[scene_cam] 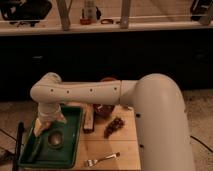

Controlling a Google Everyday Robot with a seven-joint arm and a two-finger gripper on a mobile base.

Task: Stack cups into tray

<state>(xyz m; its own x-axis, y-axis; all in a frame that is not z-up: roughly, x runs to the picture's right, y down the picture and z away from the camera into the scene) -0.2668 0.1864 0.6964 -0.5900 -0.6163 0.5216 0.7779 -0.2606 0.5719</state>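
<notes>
The dark green tray lies on the left end of the wooden table. One grey metal cup with a dark inside stands upright in the tray, near its middle. My white arm reaches across from the right and bends down at the left. My gripper hangs over the back left part of the tray, just above and left of the cup. It does not touch the cup. No other cup shows.
A red bowl sits behind the arm at the table's back. A brown bar lies beside the tray's right rim. A bunch of dark grapes and a fork lie on the wood.
</notes>
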